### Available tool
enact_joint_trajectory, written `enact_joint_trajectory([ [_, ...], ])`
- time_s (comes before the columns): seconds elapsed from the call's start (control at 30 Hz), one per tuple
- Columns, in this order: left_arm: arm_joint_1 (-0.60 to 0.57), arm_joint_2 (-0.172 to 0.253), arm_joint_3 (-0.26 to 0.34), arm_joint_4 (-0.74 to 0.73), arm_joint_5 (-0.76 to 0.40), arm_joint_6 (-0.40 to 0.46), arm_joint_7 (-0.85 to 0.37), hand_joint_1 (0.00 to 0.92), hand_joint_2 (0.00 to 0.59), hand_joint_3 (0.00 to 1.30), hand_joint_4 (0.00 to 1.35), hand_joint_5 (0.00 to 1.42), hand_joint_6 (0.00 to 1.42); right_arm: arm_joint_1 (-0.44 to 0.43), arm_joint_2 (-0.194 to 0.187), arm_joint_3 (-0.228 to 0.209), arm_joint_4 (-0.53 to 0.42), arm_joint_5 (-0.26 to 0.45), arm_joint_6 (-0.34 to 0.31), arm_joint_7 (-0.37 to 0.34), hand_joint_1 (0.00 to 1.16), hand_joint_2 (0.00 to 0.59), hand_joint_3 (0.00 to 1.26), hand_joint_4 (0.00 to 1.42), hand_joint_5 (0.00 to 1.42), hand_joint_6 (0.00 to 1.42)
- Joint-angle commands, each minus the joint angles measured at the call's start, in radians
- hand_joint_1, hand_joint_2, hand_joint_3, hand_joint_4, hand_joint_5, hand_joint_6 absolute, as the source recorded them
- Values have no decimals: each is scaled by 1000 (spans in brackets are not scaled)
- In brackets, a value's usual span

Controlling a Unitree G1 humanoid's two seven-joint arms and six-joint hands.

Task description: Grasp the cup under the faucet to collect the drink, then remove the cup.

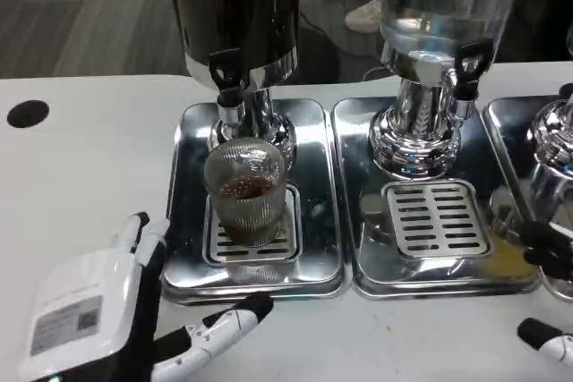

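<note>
Part of the tray lay between the spread-fingered left hand (116, 310) and the cup (246, 190) under the faucet (228, 87); right hand's (546, 337) fingers were unclear.

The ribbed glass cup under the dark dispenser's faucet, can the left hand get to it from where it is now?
Probably yes. The left hand is open just in front of the tray, and nothing stands between it and the cup.
</note>
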Motion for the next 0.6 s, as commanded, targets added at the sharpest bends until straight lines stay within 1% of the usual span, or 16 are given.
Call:
enact_joint_trajectory([
  [0.03,79,5,21,-40,-22,-40,63,0,41,151,0,104,370,-59,19,45,-66,-49,66,-7,649,98,160,136,146,101],
  [0.17,129,6,53,-68,-51,-70,88,0,42,148,0,105,371,-107,29,75,-98,-69,109,-4,644,97,159,129,134,82],
  [0.3,166,7,75,-78,-79,-101,100,0,42,148,0,111,371,-166,25,98,-110,-92,147,2,639,100,159,124,133,82],
  [0.37,184,4,74,-80,-85,-117,110,0,42,147,0,113,372,-196,23,106,-124,-106,170,0,637,101,159,123,133,82],
  [0.5,215,-6,67,-83,-87,-145,126,0,45,147,0,115,372,-225,28,121,-164,-132,213,-7,641,89,159,131,143,94],
  [0.6,243,-14,61,-86,-87,-167,142,0,51,147,0,123,381,-243,45,143,-199,-153,249,-18,641,87,159,136,143,110],
])
